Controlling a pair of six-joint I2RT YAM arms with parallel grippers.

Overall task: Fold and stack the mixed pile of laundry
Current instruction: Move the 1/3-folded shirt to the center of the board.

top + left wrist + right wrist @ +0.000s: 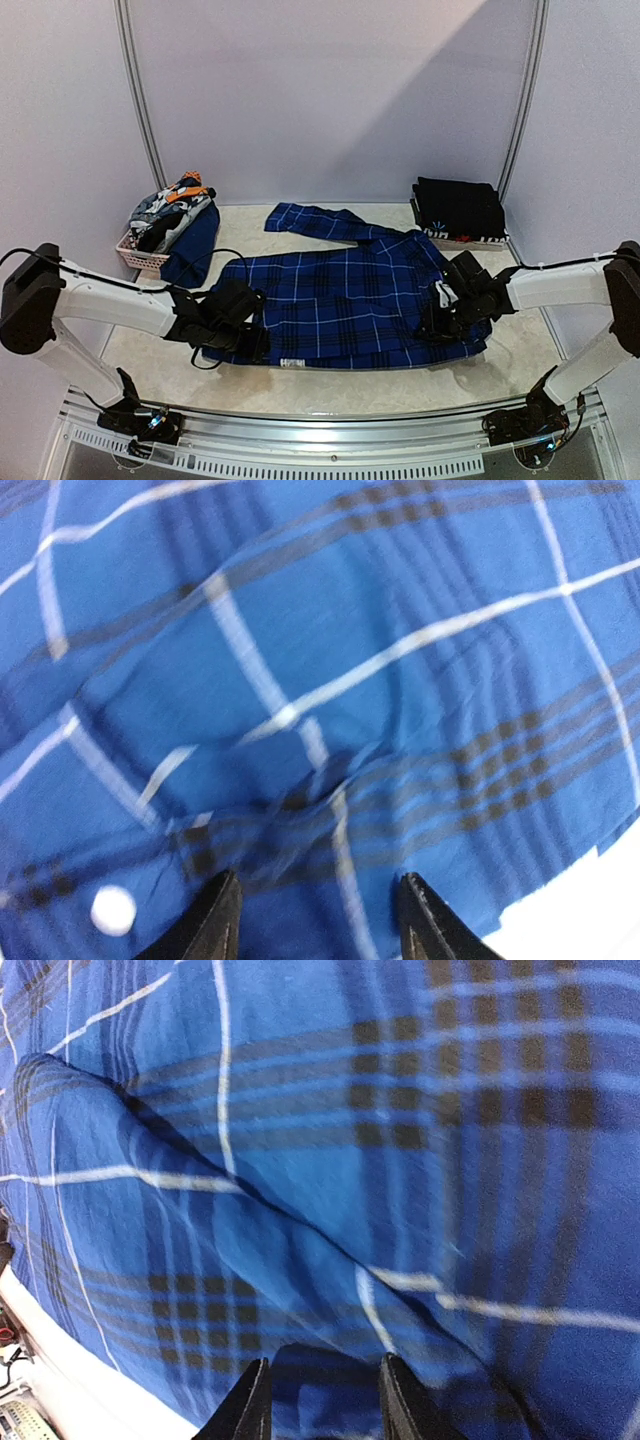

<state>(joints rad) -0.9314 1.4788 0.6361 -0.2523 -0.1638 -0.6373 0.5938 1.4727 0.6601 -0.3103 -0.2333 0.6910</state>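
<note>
A blue plaid shirt (340, 290) lies spread flat across the middle of the table, one sleeve (310, 220) stretched toward the back. My left gripper (252, 335) is down on its near left edge, and my right gripper (437, 325) on its near right edge. In the left wrist view the left gripper (318, 880) is open, with wrinkled plaid cloth (330, 680) under its spread fingers. In the right wrist view the right gripper (325, 1360) is open, a raised fold of the shirt (300, 1250) sitting between its fingertips. More of the laundry pile (170, 208) fills a basket at the back left.
The pale lattice basket (133, 258) stands at the back left, with a dark blue garment (195, 245) draped over its side. A folded black stack (458, 208) sits at the back right. Bare tabletop (350, 385) runs along the near edge in front of the shirt.
</note>
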